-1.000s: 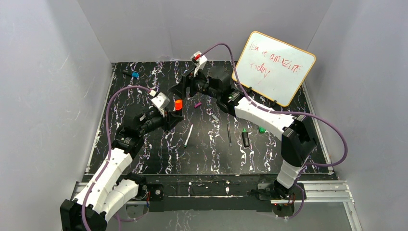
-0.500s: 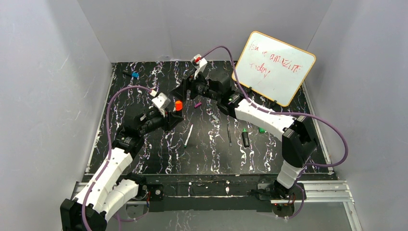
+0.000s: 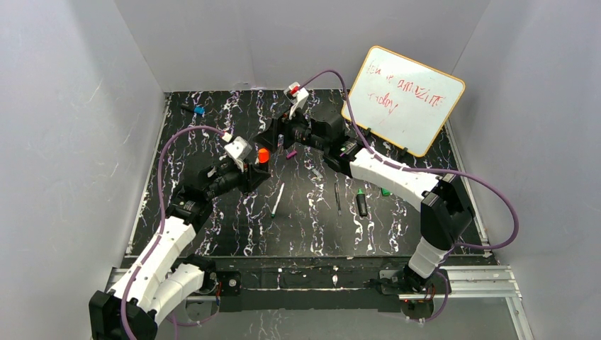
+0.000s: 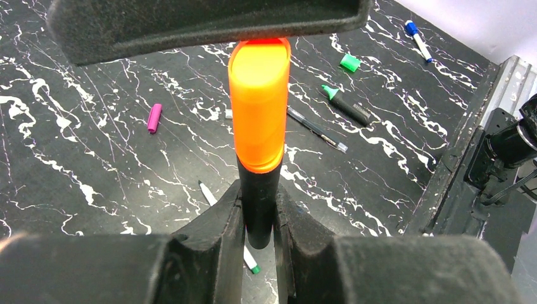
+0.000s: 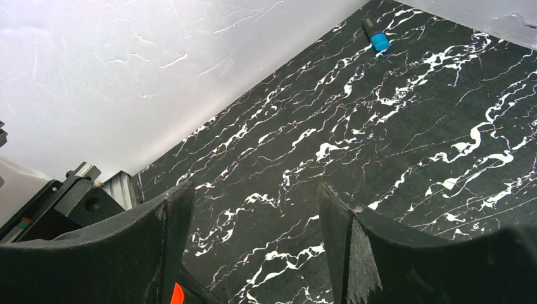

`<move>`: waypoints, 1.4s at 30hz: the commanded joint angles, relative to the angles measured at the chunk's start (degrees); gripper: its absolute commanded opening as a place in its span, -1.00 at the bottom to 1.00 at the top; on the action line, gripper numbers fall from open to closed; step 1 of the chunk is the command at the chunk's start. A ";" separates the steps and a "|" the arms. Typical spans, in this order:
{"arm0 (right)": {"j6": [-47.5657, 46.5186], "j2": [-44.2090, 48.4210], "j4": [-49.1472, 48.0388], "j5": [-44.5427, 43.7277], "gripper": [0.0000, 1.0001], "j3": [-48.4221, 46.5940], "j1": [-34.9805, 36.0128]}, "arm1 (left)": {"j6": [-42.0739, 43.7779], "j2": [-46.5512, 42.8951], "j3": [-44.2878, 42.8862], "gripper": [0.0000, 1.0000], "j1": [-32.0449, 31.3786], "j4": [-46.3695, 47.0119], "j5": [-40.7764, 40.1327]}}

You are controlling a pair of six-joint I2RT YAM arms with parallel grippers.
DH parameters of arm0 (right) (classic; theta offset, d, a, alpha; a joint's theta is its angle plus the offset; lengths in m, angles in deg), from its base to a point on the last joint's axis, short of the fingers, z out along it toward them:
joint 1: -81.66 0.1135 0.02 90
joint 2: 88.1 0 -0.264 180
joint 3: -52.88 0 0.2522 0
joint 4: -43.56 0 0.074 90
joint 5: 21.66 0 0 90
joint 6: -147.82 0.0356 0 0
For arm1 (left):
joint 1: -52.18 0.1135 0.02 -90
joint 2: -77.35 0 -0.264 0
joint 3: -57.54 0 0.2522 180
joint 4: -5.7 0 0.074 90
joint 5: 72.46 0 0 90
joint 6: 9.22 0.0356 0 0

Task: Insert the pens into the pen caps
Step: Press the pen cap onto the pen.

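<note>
Two robot arms, one whiteboard, and pens and caps on one black table (image 3: 212, 234).
The whiteboard (image 3: 404, 99) leans at 1 o'clock; one red word may say "amazing", and the rest is too messy to read. The right gripper (image 3: 278, 134) has its fingers spread wide and holds nothing; its arm has slid a little toward 3 o'clock since a second ago. The left gripper (image 4: 258, 221) has stayed put and pinches one black marker (image 4: 258, 199) upright, with one orange cap (image 4: 258, 107) on top. Near the middle lie one green-tipped marker (image 3: 361, 204), one dark pen (image 3: 337, 198) and one white pen (image 3: 277, 200). There are two blue-capped pens: one dark blue-capped pen (image 3: 195, 110) at 11 o'clock, and one white blue-capped pen (image 4: 418, 41) seen only by the left wrist. Three caps lie loose: one green cap (image 3: 385, 190) at 3 o'clock, one clear grey cap near the middle and one purple cap (image 3: 291, 154) just beside the orange cap.
</note>
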 commanded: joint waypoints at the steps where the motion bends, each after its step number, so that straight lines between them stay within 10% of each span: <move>1: -1.71 2.99 -0.79 -0.73 0.56 -0.12 0.86 | 0.15 0.53 -1.84 -1.00 -0.15 0.82 -0.65; 42: -2.64 0.66 2.61 -1.33 0.57 5.50 6.98 | -0.74 -1.90 -3.52 -1.00 0.43 8.10 -8.59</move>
